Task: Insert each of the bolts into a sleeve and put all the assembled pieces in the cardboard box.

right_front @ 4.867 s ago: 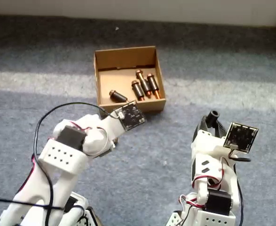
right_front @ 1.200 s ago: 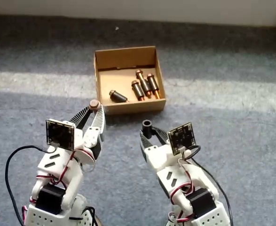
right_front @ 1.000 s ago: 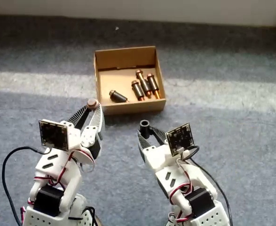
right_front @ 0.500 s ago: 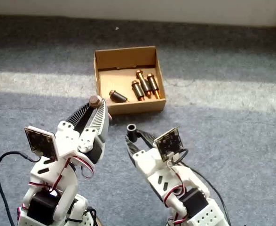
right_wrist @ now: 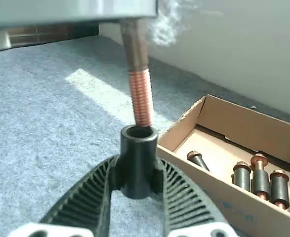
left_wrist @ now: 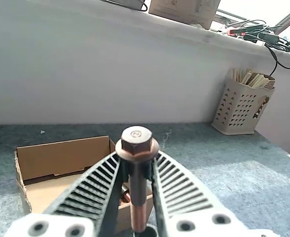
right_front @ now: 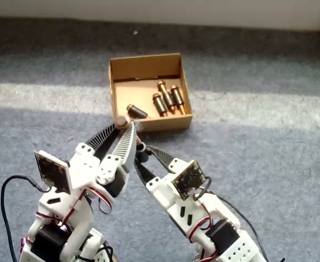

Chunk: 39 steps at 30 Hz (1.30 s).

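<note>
Your bolt (left_wrist: 137,143) hangs head-up with its threaded tip right at the mouth of the sleeve (right_wrist: 138,160), so the two look lined up for a straight drop. The left gripper (left_wrist: 137,165) clamps the bolt's shank just under the head. The right gripper (right_wrist: 138,173) pinches the sleeve upright beneath it. They meet just at 6 o'clock of the cardboard box (right_front: 146,66), where four assembled pieces (right_front: 168,99) lie. Grey carpet (right_front: 269,164) covers the surface. In the room, a perforated basket (left_wrist: 242,101) stands against a white wall (left_wrist: 85,64).

Upright bolt (right_wrist: 137,84) over sleeve (right_wrist: 138,165), tip at its mouth, both before cardboard box (right_front: 146,66), four pieces (right_front: 176,99) inside.
</note>
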Each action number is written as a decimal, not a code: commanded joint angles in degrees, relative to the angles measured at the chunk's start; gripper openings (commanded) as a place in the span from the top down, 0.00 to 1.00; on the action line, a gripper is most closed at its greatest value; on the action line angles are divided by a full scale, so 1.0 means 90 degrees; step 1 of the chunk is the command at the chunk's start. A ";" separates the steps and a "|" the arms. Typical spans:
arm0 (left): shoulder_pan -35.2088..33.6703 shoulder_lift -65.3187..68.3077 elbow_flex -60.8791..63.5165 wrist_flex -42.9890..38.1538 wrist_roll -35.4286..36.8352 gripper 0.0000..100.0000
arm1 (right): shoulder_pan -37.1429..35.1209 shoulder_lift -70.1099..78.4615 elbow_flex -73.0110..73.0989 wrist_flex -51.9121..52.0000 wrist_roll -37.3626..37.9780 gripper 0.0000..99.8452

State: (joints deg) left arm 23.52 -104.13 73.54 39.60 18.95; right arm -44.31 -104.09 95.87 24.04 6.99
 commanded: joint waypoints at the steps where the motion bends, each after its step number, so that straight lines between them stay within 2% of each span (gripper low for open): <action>1: 0.0122 -0.0005 -0.0073 -0.0098 0.0059 0.99 | -0.0063 -0.0122 0.0728 -0.0249 0.0088 0.99; 9: 0.0171 -0.0005 -0.0063 0.0117 0.0049 0.99 | -0.0024 -0.0122 0.0728 -0.0249 0.0088 0.99; 13: 0.0523 -0.0005 -0.0083 0.0410 0.0029 0.99 | -0.0024 -0.0122 0.0728 -0.0239 0.0098 0.99; 25: 0.0513 -0.0005 0.0044 0.0459 0.0010 0.99 | -0.0024 -0.0122 0.0728 -0.0230 0.0088 0.99; 29: 0.0513 -0.0005 0.0269 0.0664 -0.0762 0.88 | -0.0015 -0.0122 0.0728 -0.0220 0.0088 0.99; 31: 0.0435 -0.0005 0.0278 0.0830 -0.0791 0.84 | -0.0015 -0.0122 0.0728 -0.0063 0.0098 0.99; 39: -0.0122 -0.0005 0.0278 0.0899 -0.0821 0.83 | -0.0015 -0.0122 0.0737 -0.0015 0.0098 0.99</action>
State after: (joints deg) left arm 24.04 -103.69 76.53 47.43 12.26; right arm -44.40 -104.18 95.87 23.87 7.43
